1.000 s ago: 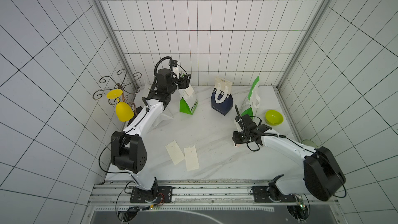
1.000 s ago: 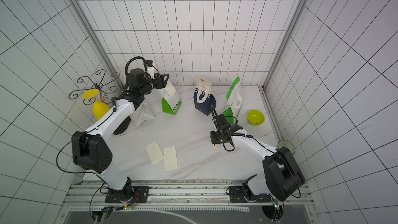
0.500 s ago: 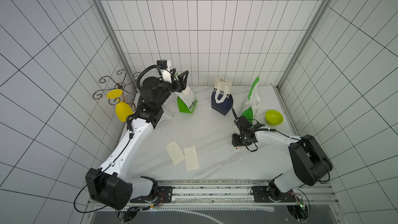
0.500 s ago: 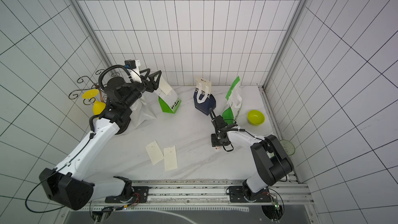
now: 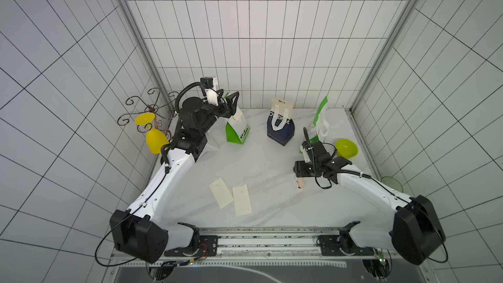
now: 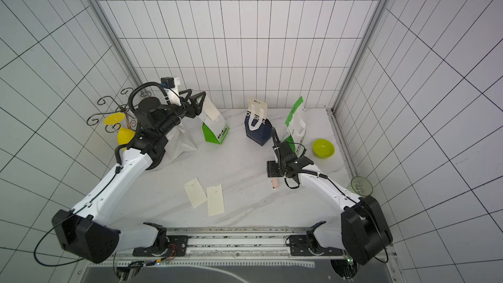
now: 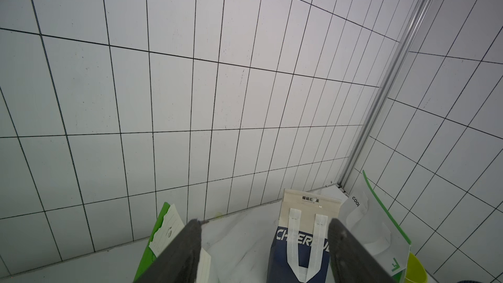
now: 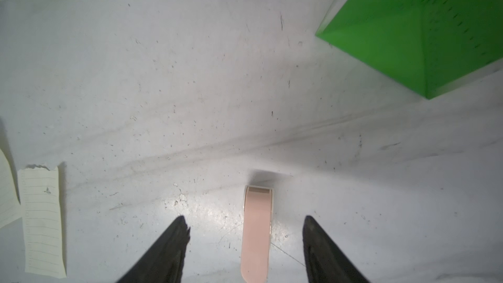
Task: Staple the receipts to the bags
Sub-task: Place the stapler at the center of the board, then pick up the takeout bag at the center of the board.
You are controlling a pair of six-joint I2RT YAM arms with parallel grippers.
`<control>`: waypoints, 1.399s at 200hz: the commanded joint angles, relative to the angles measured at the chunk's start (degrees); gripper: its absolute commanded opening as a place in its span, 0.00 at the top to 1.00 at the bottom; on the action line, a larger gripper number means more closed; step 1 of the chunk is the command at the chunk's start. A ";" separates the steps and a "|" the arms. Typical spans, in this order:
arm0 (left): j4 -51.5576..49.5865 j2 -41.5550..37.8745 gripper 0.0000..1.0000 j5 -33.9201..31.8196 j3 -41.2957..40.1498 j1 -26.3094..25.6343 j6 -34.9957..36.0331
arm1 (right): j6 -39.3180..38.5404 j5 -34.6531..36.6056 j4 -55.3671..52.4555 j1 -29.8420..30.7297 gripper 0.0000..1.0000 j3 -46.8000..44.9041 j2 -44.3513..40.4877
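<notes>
Both top views show my left gripper (image 5: 231, 102) (image 6: 196, 99) open in the air, just above and left of the mouth of a white-and-green bag (image 5: 237, 132). A receipt (image 5: 239, 115) (image 7: 166, 230) hangs at that bag's top. Nothing lies between its fingers (image 7: 190, 240). A navy bag (image 5: 280, 129) (image 7: 296, 254), a second white-and-green bag (image 5: 319, 121) and a plain white bag (image 6: 181, 142) also stand at the back. Two loose receipts (image 5: 221, 192) (image 5: 241, 199) lie flat at the front. My right gripper (image 5: 299, 175) (image 8: 244, 217) is open, pointing down over a pink stapler (image 5: 300, 182) (image 8: 257, 230) that lies on the table between its jaws, untouched.
A yellow goblet (image 5: 155, 140) and a scrolled wire stand (image 5: 147, 107) sit at the left wall behind my left arm. A lime bowl (image 5: 346, 148) is beside the right bag. A clear glass (image 5: 392, 183) stands off the table's right edge. Tiled walls close three sides.
My right gripper has opened, and the pink stapler now lies free on the table. My left arm's elbow swung out low to the front while its gripper stayed by the bag top.
</notes>
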 commanded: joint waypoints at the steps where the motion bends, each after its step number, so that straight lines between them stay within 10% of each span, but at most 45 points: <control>1: 0.54 -0.81 0.28 2.20 0.02 -0.03 -2.45 | -3.30 3.58 4.39 -0.27 0.33 10.29 -4.87; 72: 2.42 -9.93 0.28 5.59 -10.27 -0.18 -9.44 | -12.82 6.11 17.65 -3.87 0.31 33.03 8.36; 129: -2.82 -18.36 0.28 7.85 -15.38 -0.36 -8.73 | -15.87 -7.68 17.91 -11.71 0.32 49.19 24.40; 189: -2.34 -19.91 0.28 6.93 -18.27 -2.12 -7.03 | -17.99 -23.66 19.80 -13.81 0.31 51.23 29.60; 280: -2.51 -18.82 0.28 6.82 -17.99 -2.21 -7.11 | -20.88 -23.97 13.66 -13.81 0.42 59.91 37.88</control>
